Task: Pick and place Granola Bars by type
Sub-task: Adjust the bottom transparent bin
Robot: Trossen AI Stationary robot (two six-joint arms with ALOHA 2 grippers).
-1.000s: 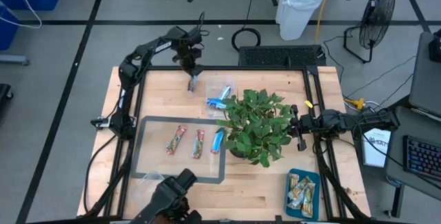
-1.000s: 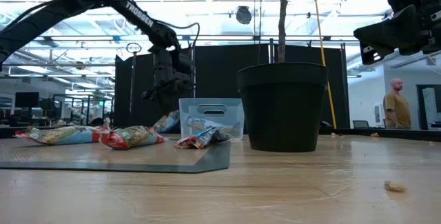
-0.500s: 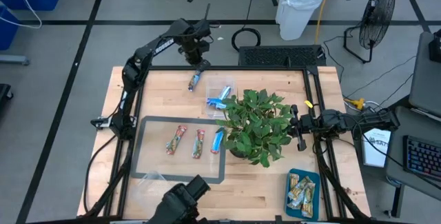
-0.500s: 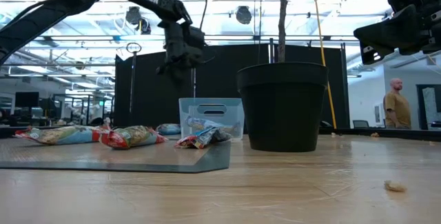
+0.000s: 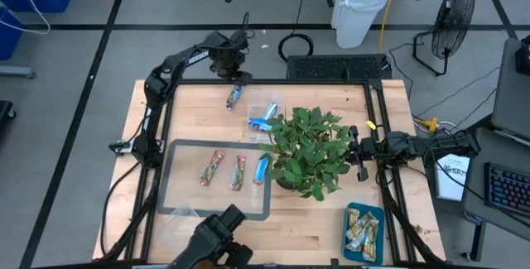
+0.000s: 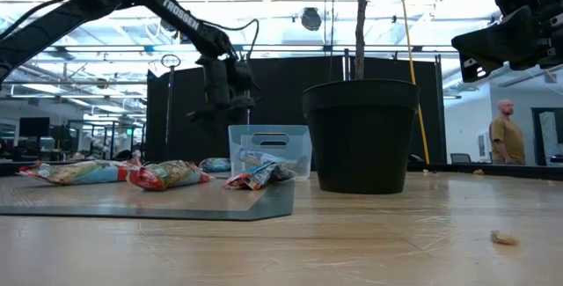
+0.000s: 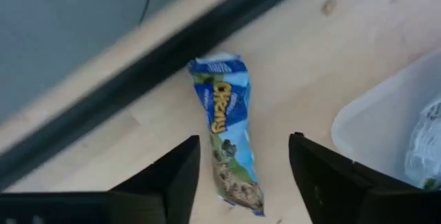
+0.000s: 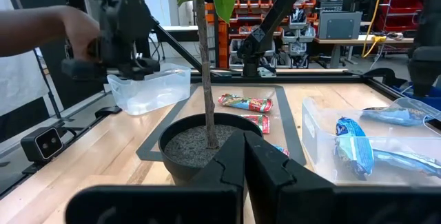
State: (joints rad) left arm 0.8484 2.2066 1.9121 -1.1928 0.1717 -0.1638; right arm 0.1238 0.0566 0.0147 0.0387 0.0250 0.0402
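Note:
A blue-wrapped granola bar (image 7: 227,138) lies flat on the wood near the table's far edge (image 5: 234,97). My left gripper (image 7: 244,145) hangs above it, open, pointing down, one finger on either side and clear of it (image 5: 233,69). Beside it stands a clear tub (image 5: 265,118) with blue bars inside. Two red bars (image 5: 212,168) (image 5: 239,172) and a blue bar (image 5: 262,168) lie on the grey mat (image 5: 178,157). Green-and-beige bars lie in the teal tray (image 5: 363,211). My right gripper (image 8: 242,172) waits shut at the table's right side.
A potted plant (image 5: 306,149) stands mid-table, right of the mat and next to the tub. A second clear tub (image 8: 148,86) sits at the mat's near left corner. A person's arm (image 8: 34,27) and a dark device (image 5: 217,240) show at the near edge.
My left gripper has let go of the blue bar, which it held tilted just above the table, and has risen toward the far edge, then come down a little. The bar now lies flat on the wood next to the tub.

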